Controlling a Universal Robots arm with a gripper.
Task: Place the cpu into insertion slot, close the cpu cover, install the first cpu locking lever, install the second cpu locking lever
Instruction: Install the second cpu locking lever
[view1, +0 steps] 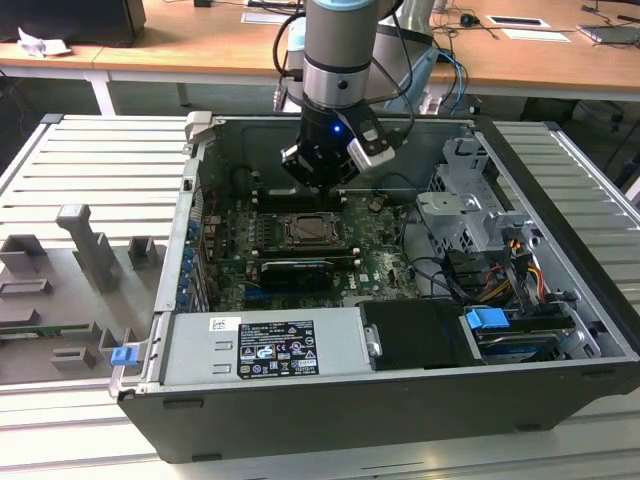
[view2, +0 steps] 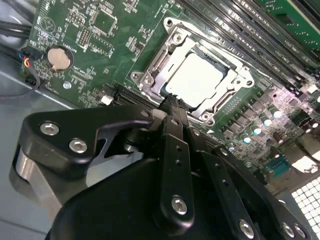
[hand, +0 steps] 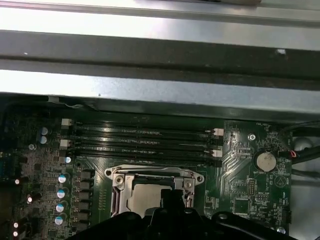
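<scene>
The cpu lies flat in the insertion slot, its pale face showing through the cut-out of the cpu cover. That silvery cover lies down flat over the chip. My gripper hangs just above the socket's edge, its black fingers drawn together into one tip with nothing held. In the first wrist view the gripper hides part of the cpu and of the cover. From the exterior view the gripper hovers over the far side of the slot.
Long black memory slots run beside the socket, towards the case wall. A coin battery sits on the green board. The grey power supply fills the case's near side. A drive cage and cables stand at the exterior view's right.
</scene>
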